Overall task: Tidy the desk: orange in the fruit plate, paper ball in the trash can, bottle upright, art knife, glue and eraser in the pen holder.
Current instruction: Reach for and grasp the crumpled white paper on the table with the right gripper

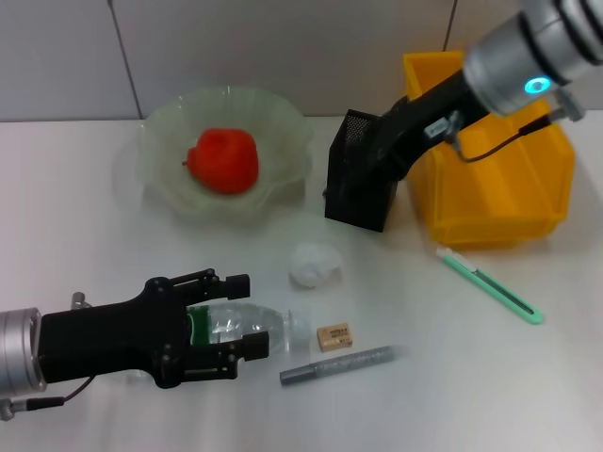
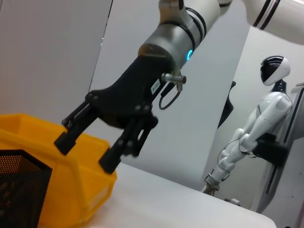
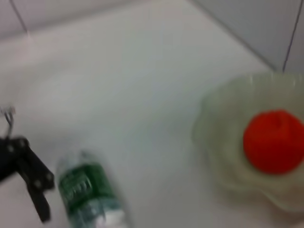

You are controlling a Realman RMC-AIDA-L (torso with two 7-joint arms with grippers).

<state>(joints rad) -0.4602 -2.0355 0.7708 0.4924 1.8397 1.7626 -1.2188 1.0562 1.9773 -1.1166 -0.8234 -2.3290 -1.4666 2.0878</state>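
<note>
Your left gripper [image 1: 236, 315] hovered above the lying bottle [image 1: 247, 325] beside the eraser [image 1: 334, 336], jaws wide; thin, slick plastic probably wanted a mid-body hold.

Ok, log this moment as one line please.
orange: in fruit plate | bottle: lying flat, left gripper open above it | right gripper: open over pen holder
</note>
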